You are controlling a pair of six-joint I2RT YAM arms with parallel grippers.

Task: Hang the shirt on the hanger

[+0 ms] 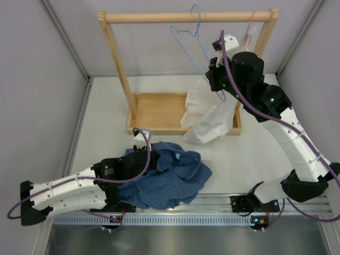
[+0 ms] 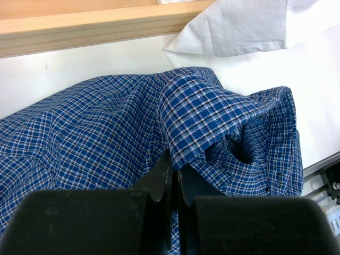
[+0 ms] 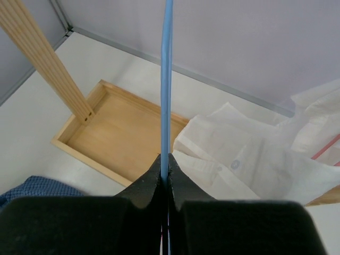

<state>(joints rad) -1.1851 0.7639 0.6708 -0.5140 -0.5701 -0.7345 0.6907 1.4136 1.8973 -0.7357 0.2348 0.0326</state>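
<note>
Right claw (image 3: 164, 160) raised high, pinching hanger (image 3: 167, 79)

1. Table (image 1: 239, 159): flat white top. My two arms are bolted along its near edge on a metal rail (image 1: 212, 201).

2. Wooden tray (image 1: 159, 109): shallow, light wood, standing on the far half of the table, with uprights rising from its ends.

3. Shirt (image 1: 170, 178): dark blue check, crumpled in a heap on the near half, left of centre. It sits in front of the tray, and its near edge reaches the rail. My left gripper (image 2: 174, 178) is pinched on a raised fold.

4. White shirt (image 1: 210, 119): the lower part rests in the tray's right end and spills over its front wall onto the table. It is close to the blue heap; I cannot tell whether they touch.
</note>
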